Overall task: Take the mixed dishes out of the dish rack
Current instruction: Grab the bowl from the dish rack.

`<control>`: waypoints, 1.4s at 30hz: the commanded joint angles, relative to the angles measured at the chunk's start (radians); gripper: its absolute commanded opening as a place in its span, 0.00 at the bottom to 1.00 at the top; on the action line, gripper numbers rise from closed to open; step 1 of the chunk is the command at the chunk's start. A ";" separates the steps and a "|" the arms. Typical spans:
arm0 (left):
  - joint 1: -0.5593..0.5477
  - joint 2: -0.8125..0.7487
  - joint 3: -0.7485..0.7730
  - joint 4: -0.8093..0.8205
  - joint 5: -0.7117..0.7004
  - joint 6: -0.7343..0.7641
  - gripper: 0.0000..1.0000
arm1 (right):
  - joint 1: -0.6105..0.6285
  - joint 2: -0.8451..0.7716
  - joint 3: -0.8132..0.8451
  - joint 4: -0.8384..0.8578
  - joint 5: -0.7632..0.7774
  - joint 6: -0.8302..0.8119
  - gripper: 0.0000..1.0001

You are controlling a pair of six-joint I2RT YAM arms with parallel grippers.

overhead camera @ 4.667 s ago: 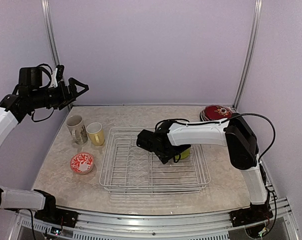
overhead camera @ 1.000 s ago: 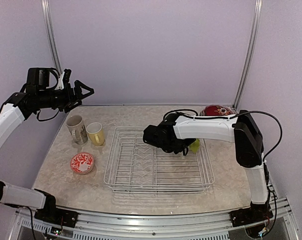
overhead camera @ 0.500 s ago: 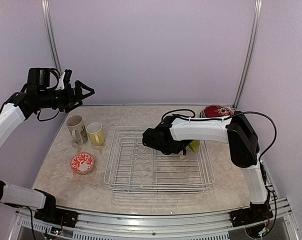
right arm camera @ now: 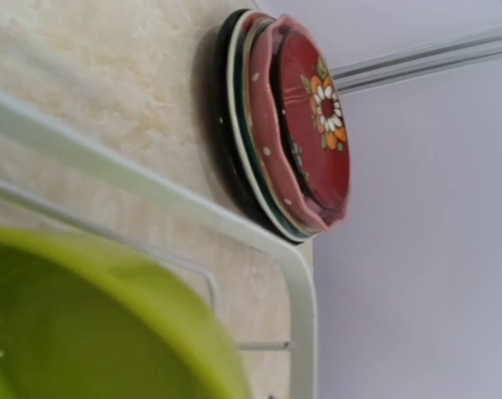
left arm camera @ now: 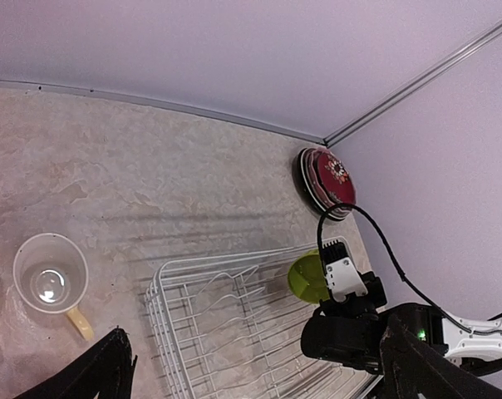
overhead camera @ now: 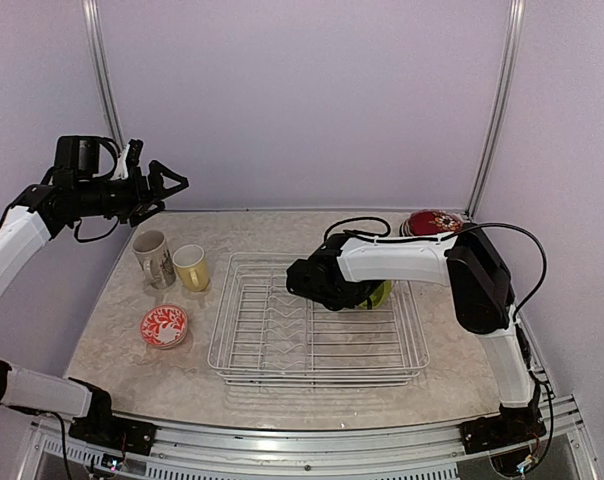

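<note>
Marbled bench [overhead camera: 282, 232] inside pale lilac walls, a white wire dish rack [overhead camera: 317, 372] sitting at its middle.
The right arm is reaching over the rack's far right corner. Its end effector [overhead camera: 365, 297] is meeting the green bowl [overhead camera: 381, 294] there, grip impossible to tell. Stacked plates [overhead camera: 432, 221] are sitting in the far right corner; two mugs [overhead camera: 154, 258] [overhead camera: 191, 266] and a small red bowl [overhead camera: 164, 325] are standing left of the rack. The left end effector [overhead camera: 167, 182] is hovering high, spread wide.
</note>
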 commanded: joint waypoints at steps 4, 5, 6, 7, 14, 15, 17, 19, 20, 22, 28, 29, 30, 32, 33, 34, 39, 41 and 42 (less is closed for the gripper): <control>0.009 0.013 -0.007 0.007 0.019 -0.003 0.99 | 0.009 -0.019 0.004 -0.026 -0.014 0.020 0.00; 0.009 0.013 -0.007 0.007 0.020 -0.003 0.99 | 0.011 -0.028 0.003 -0.020 -0.019 0.018 0.00; 0.009 0.015 -0.007 0.007 0.020 -0.003 0.99 | 0.014 -0.039 0.000 -0.011 -0.029 0.012 0.00; 0.009 0.016 -0.007 0.007 0.020 -0.003 0.99 | 0.015 -0.049 -0.004 0.005 -0.041 0.001 0.00; 0.009 0.040 0.002 -0.006 0.031 -0.002 0.99 | 0.016 -0.189 -0.127 0.243 -0.209 -0.116 0.00; 0.009 0.044 0.003 -0.007 0.033 -0.002 0.99 | 0.016 -0.216 -0.154 0.291 -0.240 -0.136 0.00; 0.008 0.049 0.005 -0.008 0.039 -0.002 0.99 | 0.013 -0.275 -0.201 0.366 -0.298 -0.145 0.00; 0.008 0.055 0.006 -0.007 0.050 0.000 0.99 | 0.004 -0.353 -0.247 0.431 -0.357 -0.137 0.00; 0.008 0.060 0.007 -0.006 0.062 0.001 0.99 | -0.002 -0.387 -0.276 0.472 -0.390 -0.132 0.00; 0.006 0.069 0.008 0.002 0.099 0.004 0.99 | -0.022 -0.465 -0.345 0.586 -0.471 -0.119 0.00; -0.091 0.123 0.030 -0.003 0.187 0.042 0.96 | -0.094 -0.657 -0.583 0.915 -0.752 -0.077 0.00; -0.123 0.132 0.035 -0.009 0.191 0.052 0.95 | -0.098 -0.671 -0.596 0.941 -0.773 -0.070 0.00; -0.162 0.146 0.039 -0.017 0.192 0.062 0.94 | -0.099 -0.680 -0.599 0.956 -0.786 -0.064 0.00; -0.239 0.173 0.047 -0.029 0.180 0.078 0.92 | -0.095 -0.684 -0.589 0.973 -0.813 -0.063 0.00; -0.278 0.183 0.051 -0.036 0.171 0.087 0.92 | -0.092 -0.683 -0.579 0.980 -0.821 -0.063 0.00; -0.316 0.198 0.057 -0.047 0.160 0.094 0.91 | -0.082 -0.679 -0.568 0.985 -0.819 -0.063 0.00; -0.455 0.265 0.079 -0.094 0.043 0.118 0.88 | -0.024 -0.627 -0.473 0.992 -0.807 -0.073 0.00; -0.476 0.275 0.081 -0.103 -0.009 0.115 0.88 | -0.003 -0.603 -0.431 0.986 -0.796 -0.083 0.00; -0.482 0.281 0.082 -0.110 -0.035 0.115 0.87 | 0.005 -0.589 -0.413 0.978 -0.791 -0.087 0.00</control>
